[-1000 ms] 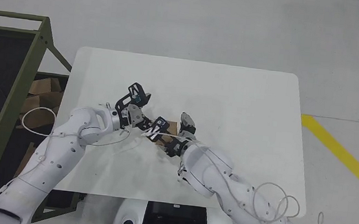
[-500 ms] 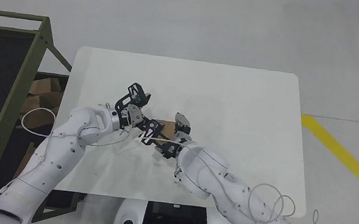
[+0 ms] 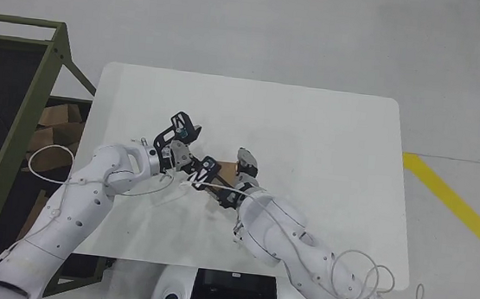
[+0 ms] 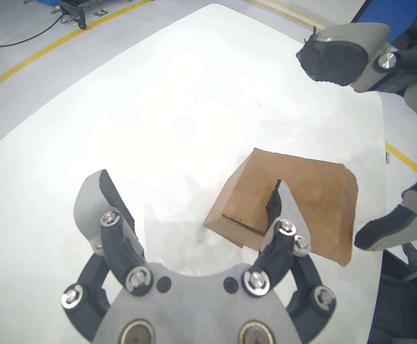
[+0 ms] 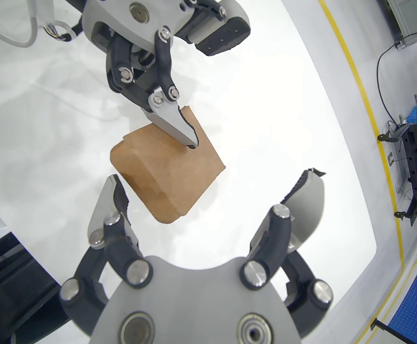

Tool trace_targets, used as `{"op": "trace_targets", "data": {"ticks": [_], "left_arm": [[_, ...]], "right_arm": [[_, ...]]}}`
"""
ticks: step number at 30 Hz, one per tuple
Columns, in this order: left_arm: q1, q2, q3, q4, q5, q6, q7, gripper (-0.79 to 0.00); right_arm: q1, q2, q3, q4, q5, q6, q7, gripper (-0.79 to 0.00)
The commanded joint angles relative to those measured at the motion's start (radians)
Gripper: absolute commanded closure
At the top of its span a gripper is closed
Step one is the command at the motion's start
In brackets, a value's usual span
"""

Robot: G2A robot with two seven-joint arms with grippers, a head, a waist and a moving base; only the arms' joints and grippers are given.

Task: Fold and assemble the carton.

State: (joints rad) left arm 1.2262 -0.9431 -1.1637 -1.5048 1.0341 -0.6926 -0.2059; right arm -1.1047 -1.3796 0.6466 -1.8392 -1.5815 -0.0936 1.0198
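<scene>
Both grippers released; carton (image 3: 224, 175), frame centre, lies free under left gripper (image 4: 192, 182) fingertip (image 5: 187, 136); edge best pinched squarely by right gripper (image 5: 211, 176).

Top camera sits high above the arms, looking down, far enough back to take in the whole white surface (image 3: 312, 122). Left wrist camera rides just behind the left gripper (image 4: 192, 177), very close, peering out across the surface. Right wrist camera, same deal behind the right gripper (image 5: 211, 174), and it's facing the opposite way. Both wrist views meet on the carton (image 4: 293, 198), each catching the other gripper beyond it. The top view holds all three near mid-frame.
</scene>
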Motion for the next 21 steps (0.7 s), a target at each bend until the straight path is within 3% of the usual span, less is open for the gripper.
{"op": "trace_targets", "data": {"ticks": [1,21], "left_arm": [[0.001,-0.001,-0.001,-0.001,0.000,0.000,-0.001,-0.785],[-0.002,-0.007,-0.001,-0.001,0.002,-0.005,-0.017,-0.785]], "right_arm": [[-0.001,-0.003,0.001,0.003,-0.006,0.001,0.004,-0.782],[-0.009,-0.032,0.022,0.036,-0.054,0.011,0.008,-0.785]]}}
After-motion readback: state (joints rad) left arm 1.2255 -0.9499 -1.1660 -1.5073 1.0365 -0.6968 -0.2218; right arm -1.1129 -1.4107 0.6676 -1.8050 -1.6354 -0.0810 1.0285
